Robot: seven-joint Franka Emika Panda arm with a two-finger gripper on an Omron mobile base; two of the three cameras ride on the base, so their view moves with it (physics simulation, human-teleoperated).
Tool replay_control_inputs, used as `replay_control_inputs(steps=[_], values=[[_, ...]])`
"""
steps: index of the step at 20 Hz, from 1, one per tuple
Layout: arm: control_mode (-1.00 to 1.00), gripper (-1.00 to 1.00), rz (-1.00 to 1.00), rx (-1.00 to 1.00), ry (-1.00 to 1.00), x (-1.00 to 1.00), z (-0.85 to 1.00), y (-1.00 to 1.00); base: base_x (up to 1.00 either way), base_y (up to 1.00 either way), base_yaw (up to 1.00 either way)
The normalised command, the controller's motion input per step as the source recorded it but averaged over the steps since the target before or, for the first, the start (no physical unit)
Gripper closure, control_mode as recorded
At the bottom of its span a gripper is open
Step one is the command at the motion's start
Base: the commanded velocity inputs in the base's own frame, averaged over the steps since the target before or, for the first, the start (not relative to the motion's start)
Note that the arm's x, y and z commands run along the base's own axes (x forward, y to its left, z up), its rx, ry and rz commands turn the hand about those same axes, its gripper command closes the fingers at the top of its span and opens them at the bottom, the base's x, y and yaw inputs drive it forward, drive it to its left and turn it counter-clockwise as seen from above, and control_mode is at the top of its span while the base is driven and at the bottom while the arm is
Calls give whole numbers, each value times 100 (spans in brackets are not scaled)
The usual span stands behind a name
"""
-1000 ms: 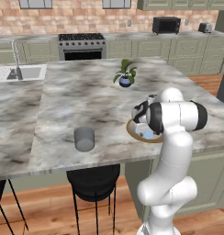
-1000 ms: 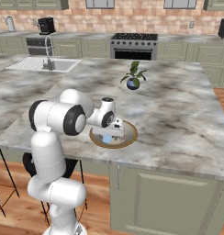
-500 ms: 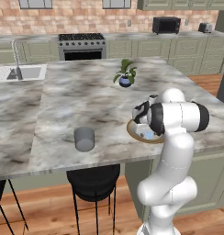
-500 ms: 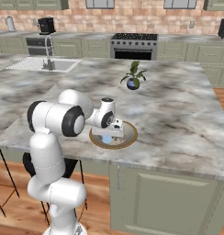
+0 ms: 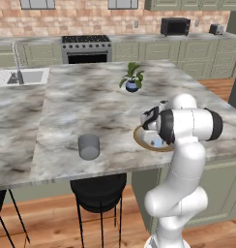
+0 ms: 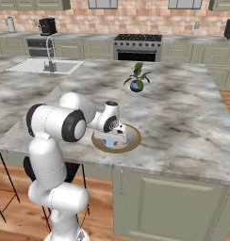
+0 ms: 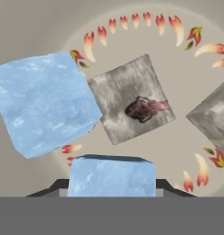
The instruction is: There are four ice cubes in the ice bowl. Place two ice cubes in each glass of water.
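Small pale blue translucent ice cube (image 7: 111, 176) sits pinched between the dark finger tips of the gripper (image 7: 111, 183), low inside the wide tan ice bowl (image 6: 132, 141) near the marble counter's (image 5: 66, 106) front edge, ready for lifting; second cube (image 7: 42, 103) beside it. Grey tumbler (image 5: 88, 146) waits apart, leftward.

Between a second ago and now, almost no visible movement in either base view. Gripper (image 7: 112, 190) still down inside the ice bowl (image 6: 131, 141) on the island's near edge, but jaws now drawn in from wide apart to narrow. In the hand view, one pale blue ice cube (image 7: 112, 176) seated between the dark fingertips (image 7: 49, 189) at 6 o'clock, apparently clamped. A second, larger-looking cube (image 7: 45, 103) at 9 o'clock.
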Motion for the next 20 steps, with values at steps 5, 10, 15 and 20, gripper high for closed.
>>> replay_control_inputs(steps=[5, 10, 15, 20], values=[[-100, 100, -8, 4, 0, -5, 4, 1, 0, 0, 0], [-100, 100, -7, 0, -2, -16, 74, 9, 0, 0, 0], [-100, 100, -5, -1, -3, -27, 93, 29, 0, 0, 0], [-100, 100, -3, 0, 0, -26, 71, 55, 0, 0, 0]])
